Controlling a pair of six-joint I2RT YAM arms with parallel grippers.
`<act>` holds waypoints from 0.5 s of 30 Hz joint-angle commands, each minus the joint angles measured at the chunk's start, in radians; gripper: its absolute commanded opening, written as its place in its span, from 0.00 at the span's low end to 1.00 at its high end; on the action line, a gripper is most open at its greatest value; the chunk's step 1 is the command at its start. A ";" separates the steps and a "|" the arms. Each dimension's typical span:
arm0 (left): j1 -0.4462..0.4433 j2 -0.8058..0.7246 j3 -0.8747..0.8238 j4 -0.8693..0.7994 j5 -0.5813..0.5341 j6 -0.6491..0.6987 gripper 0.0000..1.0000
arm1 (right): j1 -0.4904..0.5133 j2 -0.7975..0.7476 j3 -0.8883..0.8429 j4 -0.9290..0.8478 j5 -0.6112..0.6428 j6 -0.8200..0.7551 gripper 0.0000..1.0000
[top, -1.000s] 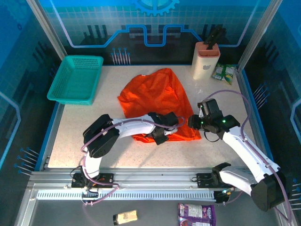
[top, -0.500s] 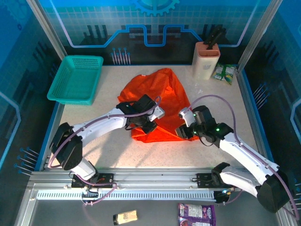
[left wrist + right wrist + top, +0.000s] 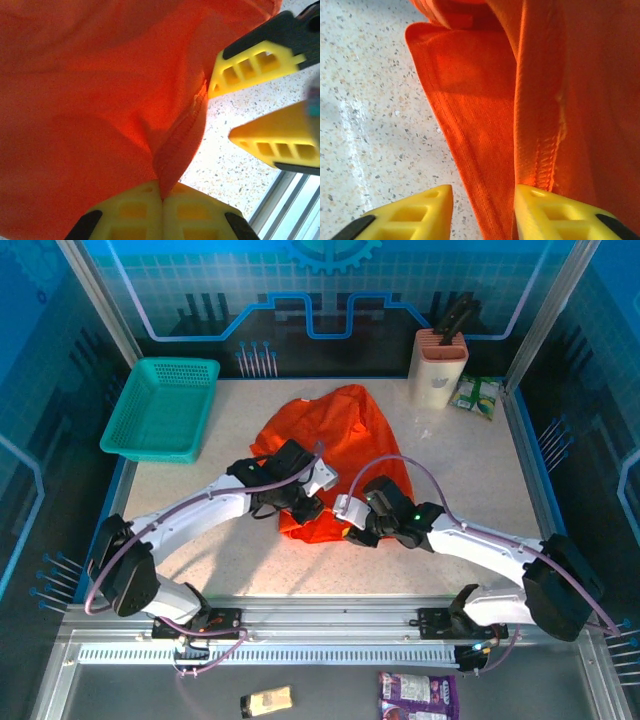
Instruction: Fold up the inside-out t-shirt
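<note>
1. Well, I count one t-shirt (image 3: pixel 335 435): bright orange, crumpled in the middle of the bench (image 3: pixel 470 480), with its near edge under my two grippers.
2. My left gripper (image 3: pixel 305 508) sits on the near-left part of the cloth. In its wrist view its two yellow fingers (image 3: pixel 130 212) are pressed together with a ridge of stitched hem pinched between them, so it is clamped on the t-shirt.
3. My right gripper (image 3: pixel 352 528) is at the near edge, just beside the left one. Its two fingers (image 3: pixel 410 215) stand apart. The shirt's folded edge runs down between them, with one finger over bare speckled bench and the other over orange cloth. I cannot tell whether either pad touches the cloth.
4. The left wrist view shows those same two right fingers spread, just beside the hem.
5. One teal mesh basket (image 3: pixel 160 405) sits at the far left corner, well apart from the shirt.
6. One pale knife block (image 3: pixel 438 368) with dark handles stands at the far right, and one green packet (image 3: pixel 475 395) lies just beside it.
7. Two packs lie below the front rail: a pale pack (image 3: pixel 267 700) and a purple pack (image 3: pixel 418 695).
</note>
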 commanded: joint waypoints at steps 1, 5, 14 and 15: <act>0.012 -0.046 -0.023 -0.010 0.005 -0.015 0.00 | -0.013 -0.020 0.013 -0.004 0.003 -0.040 0.31; 0.016 -0.056 -0.025 -0.014 0.009 -0.015 0.00 | -0.042 -0.047 0.001 -0.012 0.024 -0.027 0.22; 0.025 -0.068 -0.034 -0.015 0.004 -0.020 0.00 | -0.087 -0.111 -0.003 -0.061 0.032 -0.015 0.00; 0.026 -0.068 -0.033 -0.013 0.007 -0.020 0.00 | -0.088 -0.116 0.000 -0.073 0.016 -0.014 0.00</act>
